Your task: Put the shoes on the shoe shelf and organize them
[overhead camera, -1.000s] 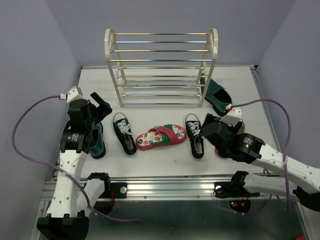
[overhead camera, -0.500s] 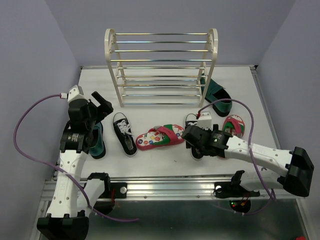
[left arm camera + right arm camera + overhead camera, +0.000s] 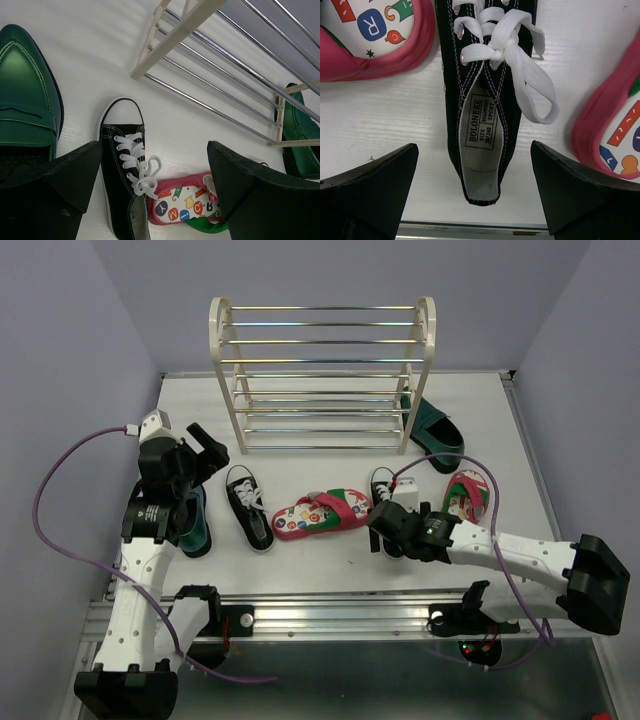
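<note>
The shoe shelf (image 3: 320, 370) stands at the back of the table with bare rods; it also shows in the left wrist view (image 3: 215, 85). All the shoes lie on the table. My right gripper (image 3: 386, 522) is open, low over the heel of the right black sneaker (image 3: 384, 490); in the right wrist view the fingers straddle that sneaker (image 3: 485, 100), gripper (image 3: 475, 195). My left gripper (image 3: 207, 448) is open and empty above the left black sneaker (image 3: 248, 505) (image 3: 125, 170), gripper (image 3: 155, 192), beside a teal-green dress shoe (image 3: 191, 526) (image 3: 25, 115).
One flip-flop (image 3: 322, 512) lies between the sneakers; the other flip-flop (image 3: 465, 495) lies behind my right arm. The second dress shoe (image 3: 436, 430) lies by the shelf's right foot. The metal rail (image 3: 330, 615) runs along the near edge.
My right arm has swung left and stretched out low, bringing its open gripper over the right black sneaker's heel. The left gripper has barely moved.
</note>
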You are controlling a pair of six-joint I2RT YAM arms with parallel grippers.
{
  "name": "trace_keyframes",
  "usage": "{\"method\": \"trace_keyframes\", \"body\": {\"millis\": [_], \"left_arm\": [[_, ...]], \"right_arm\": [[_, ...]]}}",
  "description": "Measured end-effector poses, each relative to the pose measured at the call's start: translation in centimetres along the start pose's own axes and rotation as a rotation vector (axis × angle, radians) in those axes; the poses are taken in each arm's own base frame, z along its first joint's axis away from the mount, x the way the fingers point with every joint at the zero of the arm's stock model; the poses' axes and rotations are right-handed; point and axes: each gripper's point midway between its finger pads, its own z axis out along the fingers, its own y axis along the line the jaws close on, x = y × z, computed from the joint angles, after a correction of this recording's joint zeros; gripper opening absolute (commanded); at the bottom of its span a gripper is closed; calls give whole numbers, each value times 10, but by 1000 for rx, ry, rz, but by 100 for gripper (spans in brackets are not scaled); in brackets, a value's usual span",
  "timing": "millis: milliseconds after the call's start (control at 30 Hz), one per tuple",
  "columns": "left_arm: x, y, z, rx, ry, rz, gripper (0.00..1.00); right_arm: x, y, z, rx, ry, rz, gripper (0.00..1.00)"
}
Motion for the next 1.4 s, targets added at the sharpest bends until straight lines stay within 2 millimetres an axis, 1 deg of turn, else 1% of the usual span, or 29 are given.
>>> {"method": "trace_keyframes", "body": {"millis": [100,167,300,433,767,833,900,933,1000,1033,1100,1133,1200,1233,1267,1300,1400], "left_arm": [[0,0,0,0,0,0,99],[0,0,0,0,0,1,99],[0,0,0,1,0,0,99],[0,0,1,1,-1,0,99],[0,0,1,1,-2,-1,99],[0,0,1,1,-2,-1,99],[0,0,1,1,-2,-1,99],[0,0,1,0,-3,-1,99],[0,0,1,-1,-3,0,99],[0,0,1,-2,-3,-1,99],[0,0,1,-2,-3,-1,99],[0,1,1,-2,-3,-1,99],[0,1,1,-2,-4,-1,99],[0,1,1,-2,-4,-1,99],[0,1,1,-3,-4,-1,99],[0,1,1,-3,-5,-1,99],[-1,1,1,-6,-6,-1,99]], "right_arm": [[3,5,9,9,9,-10,100],[8,5,16,31,27,-20,100],[15,-2,30,87,51,-20,100],[12,-8,36,106,36,9,100],[9,-8,52,64,-10,31,100],[8,-7,55,64,-15,37,96],[9,-8,59,67,-16,37,91],[10,-8,61,70,-14,35,83],[9,-7,63,71,-16,41,73],[9,-7,64,70,-17,42,60],[7,-5,65,67,-23,52,47],[6,-5,65,66,-25,55,34],[7,-4,65,59,-21,58,23],[7,-4,64,53,-21,61,12],[8,-4,64,50,-18,61,4],[9,-5,63,45,-18,64,1],[12,-6,60,25,-10,68,1]]}}
